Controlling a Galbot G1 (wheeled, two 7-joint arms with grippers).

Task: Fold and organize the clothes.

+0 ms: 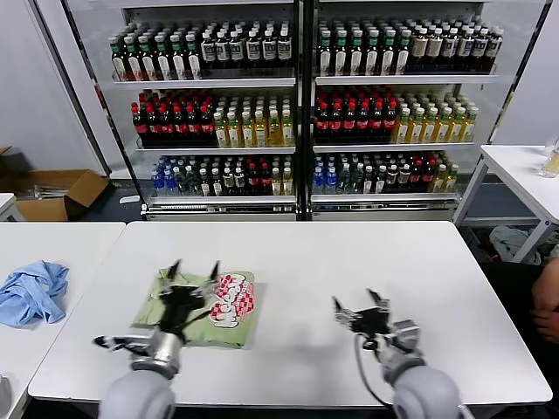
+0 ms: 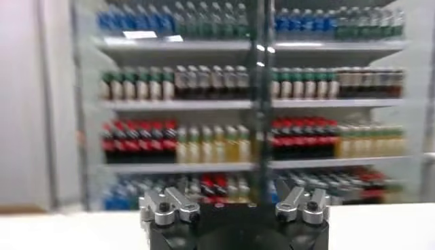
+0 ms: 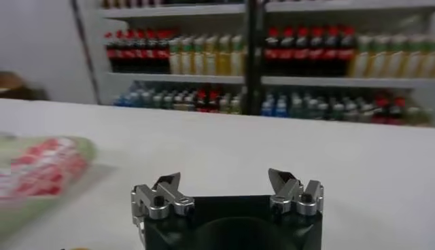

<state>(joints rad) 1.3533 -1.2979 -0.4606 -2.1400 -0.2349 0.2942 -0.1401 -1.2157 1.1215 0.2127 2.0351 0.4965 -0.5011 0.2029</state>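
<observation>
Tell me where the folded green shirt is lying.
In the head view, the green shirt lies folded on the white table, left of center, print up, under the open left tool.

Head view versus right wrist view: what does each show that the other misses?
Only the head view shows the left end effector, open above the folded green shirt, and a blue cloth on the side table. Only the right wrist view shows the right end effector's open fingers close up. Both show the shirt's red-and-white print, the white table and the drink shelves.
</observation>
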